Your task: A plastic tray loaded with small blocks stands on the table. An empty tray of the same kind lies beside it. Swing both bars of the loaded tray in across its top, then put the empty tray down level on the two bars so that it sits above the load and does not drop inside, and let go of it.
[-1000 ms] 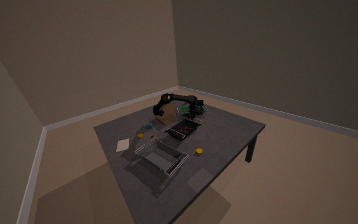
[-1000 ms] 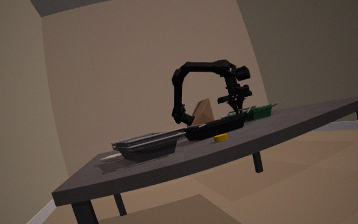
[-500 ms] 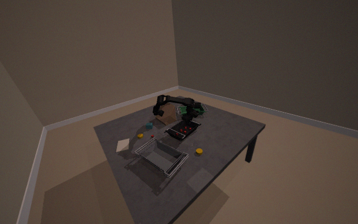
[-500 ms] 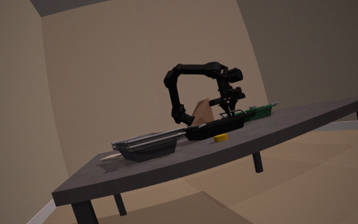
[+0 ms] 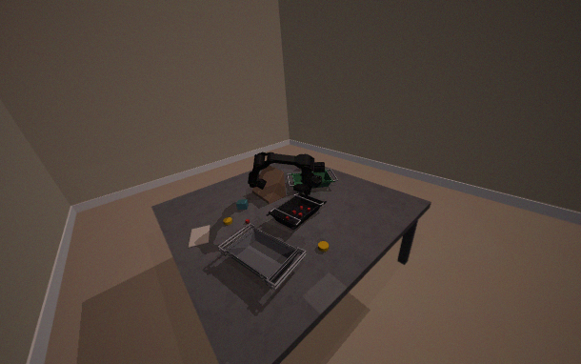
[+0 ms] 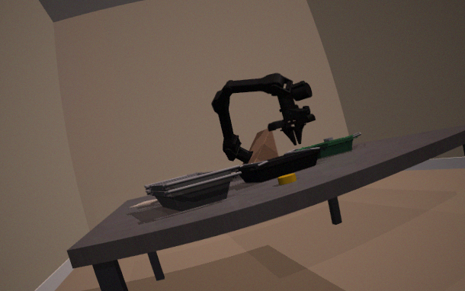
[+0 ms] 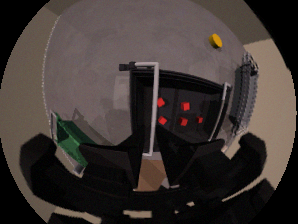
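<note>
The black tray (image 5: 307, 217) (image 6: 282, 166) (image 7: 180, 76) holds several red blocks (image 5: 300, 214) (image 7: 186, 106). Its bar nearer the green tray (image 5: 310, 200) (image 7: 154, 100) lies inward over the opening. Its other bar (image 5: 286, 216) (image 7: 222, 105) also lies inside its end of the rim. My gripper (image 5: 302, 192) (image 6: 297, 143) (image 7: 150, 127) is narrowly open and empty, a little above the end of the black tray nearer the green tray. The empty grey tray (image 5: 264, 259) (image 6: 202, 195) (image 7: 241, 95) has doubled rails; whether two trays are nested there I cannot tell.
A green tray (image 5: 326, 179) (image 6: 335, 148) (image 7: 72, 141) stands behind the black one. A brown faceted block (image 5: 270, 183) (image 6: 263, 146) stands near the arm's base. Yellow discs (image 5: 323, 246) (image 5: 228, 220), a teal block (image 5: 242, 205) and a pale sheet (image 5: 199, 235) lie around.
</note>
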